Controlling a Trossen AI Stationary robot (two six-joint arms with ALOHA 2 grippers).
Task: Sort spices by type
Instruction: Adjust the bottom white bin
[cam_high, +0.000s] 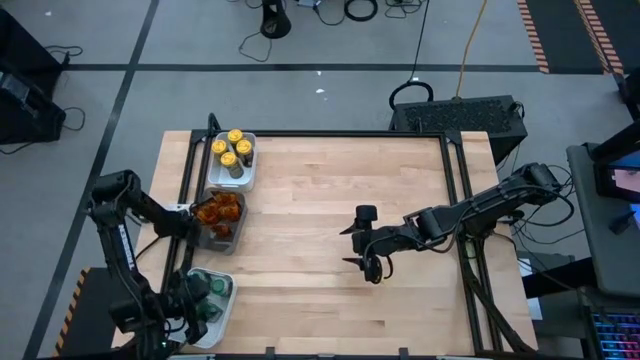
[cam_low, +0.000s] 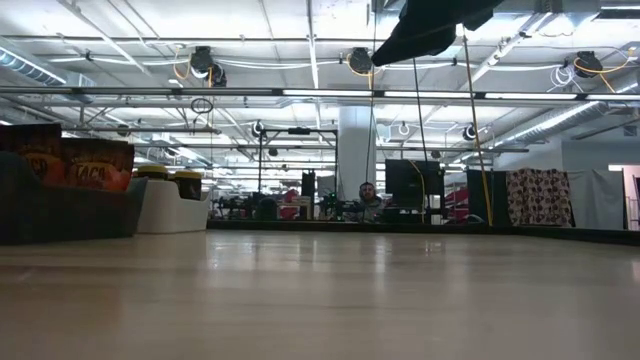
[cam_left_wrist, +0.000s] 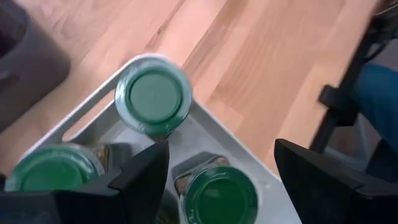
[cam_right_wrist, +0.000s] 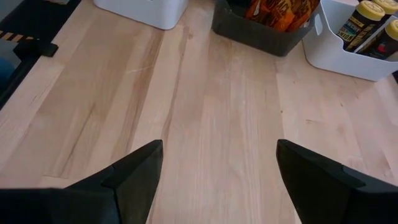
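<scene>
The left gripper is hovering, jaws spread wide and empty, over the white rectangular tray at the table's near left corner, where three green-lidded glass jars are standing. The right gripper is hanging mid-table, wide open, empty. Four yellow-lidded jars are filling the far white tray; how many orange-brown packets are crowding the dark grey tray between, I cannot tell.

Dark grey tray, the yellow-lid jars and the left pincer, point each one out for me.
dark grey tray (cam_high: 208, 236): high view, on its bare left rim.
yellow-lid jars (cam_high: 228, 158): high view, on one jar's lid.
left pincer (cam_left_wrist: 221, 168): left wrist view, midway between its open fingertips, over the green-lid jars.
</scene>
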